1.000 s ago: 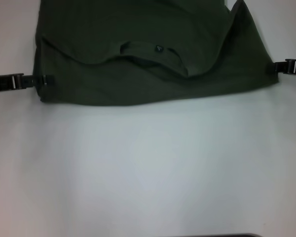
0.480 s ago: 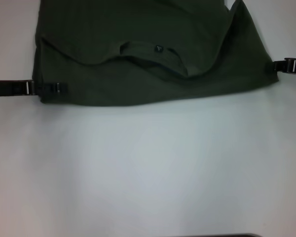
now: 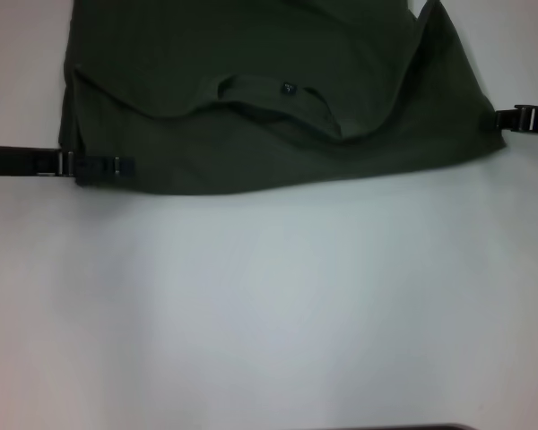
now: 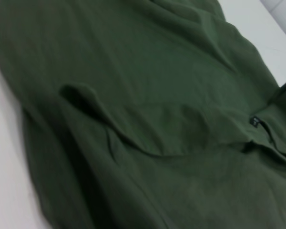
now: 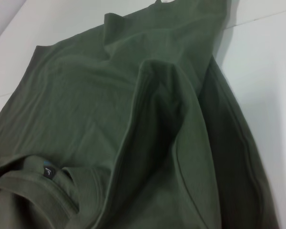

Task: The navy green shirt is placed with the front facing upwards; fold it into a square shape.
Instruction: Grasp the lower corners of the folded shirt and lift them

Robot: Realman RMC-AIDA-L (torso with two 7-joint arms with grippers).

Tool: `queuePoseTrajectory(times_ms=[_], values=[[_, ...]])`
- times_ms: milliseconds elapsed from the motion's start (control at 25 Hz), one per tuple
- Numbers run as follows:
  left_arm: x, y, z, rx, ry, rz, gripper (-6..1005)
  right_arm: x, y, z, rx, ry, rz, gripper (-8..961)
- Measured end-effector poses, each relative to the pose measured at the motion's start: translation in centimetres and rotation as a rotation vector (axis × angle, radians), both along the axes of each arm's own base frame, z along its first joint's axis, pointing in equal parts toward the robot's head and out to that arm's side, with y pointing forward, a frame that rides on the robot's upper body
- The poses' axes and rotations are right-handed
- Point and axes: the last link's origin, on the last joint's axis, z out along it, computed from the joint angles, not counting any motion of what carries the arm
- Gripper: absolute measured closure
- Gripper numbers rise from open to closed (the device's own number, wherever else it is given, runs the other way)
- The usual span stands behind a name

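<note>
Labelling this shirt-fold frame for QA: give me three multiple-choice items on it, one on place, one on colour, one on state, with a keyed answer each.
1. Where is the left hand in the head view?
A. at the shirt's near left corner
B. over the collar
C. parked near the table's front edge

2. What colour is the navy green shirt?
A. white
B. dark olive green
C. red

3. How does the shirt lie?
A. flat and smooth
B. rolled into a tube
C. rumpled, with raised folds around the collar

Answers: 1 A, the left hand's tip overlaps the cloth at that corner, while the right hand sits at the shirt's right edge. 2 B, every view shows dark olive cloth on the white table. 3 C, both wrist views show ridges and a deep fold in the fabric.
</note>
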Motion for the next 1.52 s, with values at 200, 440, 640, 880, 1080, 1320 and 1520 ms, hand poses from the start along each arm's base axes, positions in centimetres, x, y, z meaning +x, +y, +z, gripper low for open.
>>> queuePoseTrajectory(times_ms=[200, 440, 640, 880, 1080, 1320, 1520], values=[[0.50, 0.36, 0.04, -0.009, 0.005, -0.018, 124, -0.01, -0.02, -0.06, 0.000, 0.000, 0.001, 922], [0.44, 0.42, 0.02, -0.020, 0.025, -0.022, 128, -0.01, -0.03, -0.09, -0.001, 0.000, 0.002, 921], [0.46, 0.45, 0.09, -0.019, 0.029, -0.024, 131, -0.03, -0.06, -0.01, 0.007, 0.011, 0.001, 921], [0.05, 0.33, 0.08, -0.031, 0.066, -0.024, 323, -0.04, -0.09, 0.15, 0.012, 0.018, 0.003, 921], [0.03, 0.30, -0.13, -0.039, 0.079, -0.024, 465, -0.06, -0.07, 0.16, 0.013, 0.019, 0.005, 922], [0.12, 0.34, -0.22, -0.044, 0.083, -0.029, 716, -0.04, -0.12, 0.14, 0.012, 0.020, 0.005, 922], [-0.04, 0.22, -0.26, -0.054, 0.095, -0.025, 873, 0.12, -0.31, 0.10, 0.011, 0.021, 0.000, 922]])
